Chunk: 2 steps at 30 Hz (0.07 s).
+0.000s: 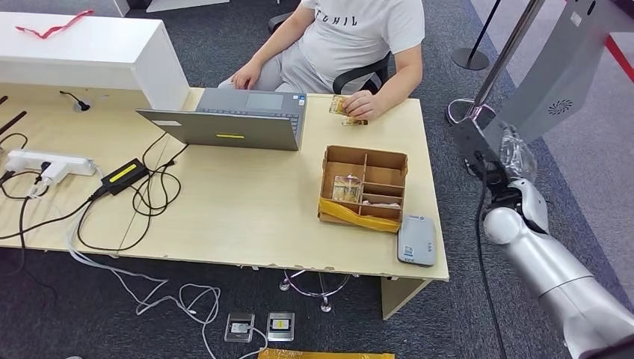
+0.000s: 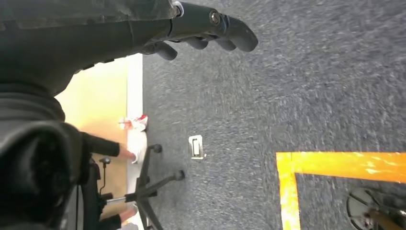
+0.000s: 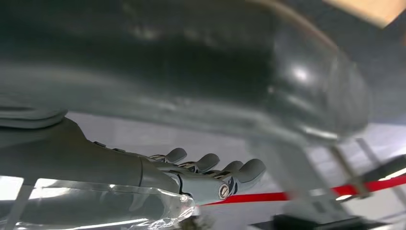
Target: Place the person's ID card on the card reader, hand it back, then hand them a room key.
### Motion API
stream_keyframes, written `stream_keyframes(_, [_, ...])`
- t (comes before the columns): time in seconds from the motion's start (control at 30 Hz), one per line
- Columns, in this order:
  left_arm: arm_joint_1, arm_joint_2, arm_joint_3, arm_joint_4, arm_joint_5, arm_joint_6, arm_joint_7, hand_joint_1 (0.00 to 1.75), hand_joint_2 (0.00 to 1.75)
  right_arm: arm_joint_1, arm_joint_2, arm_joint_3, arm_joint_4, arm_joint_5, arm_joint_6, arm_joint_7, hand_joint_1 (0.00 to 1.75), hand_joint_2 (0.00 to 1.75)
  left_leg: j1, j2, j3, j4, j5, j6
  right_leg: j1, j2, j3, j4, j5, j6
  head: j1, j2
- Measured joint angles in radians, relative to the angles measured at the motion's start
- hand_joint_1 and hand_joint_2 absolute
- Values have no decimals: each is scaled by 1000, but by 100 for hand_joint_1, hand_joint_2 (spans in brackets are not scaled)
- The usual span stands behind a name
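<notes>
Office reception desk
A wooden desk [image 1: 239, 202] on grey carpet [image 1: 523, 187] with a laptop [image 1: 232, 120], power strip [image 1: 48, 163], swivel chair [image 2: 153, 187] and stanchion post [image 1: 471, 56].

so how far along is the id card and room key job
Cannot tell early from late. The person's hand holds a card at the desk's far edge, either about to be offered or already returned. The card reader lies bare. Cards sit in the cardboard box. The left hand and right hand hold nothing.

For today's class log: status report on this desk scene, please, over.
Left robot hand empty over carpet, right robot hand empty, raised. Person's hand holds card. Grey flat card reader bare; divided cardboard box beside it.
</notes>
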Motion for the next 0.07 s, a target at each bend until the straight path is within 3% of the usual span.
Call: stream_keyframes(0.07, [2,2,0,0,9,3,3,0,0,10,-43,-22,-1,-12,1,31,0,0,0,1,0,0,0,0,0,0,0,0,0,0,0,0])
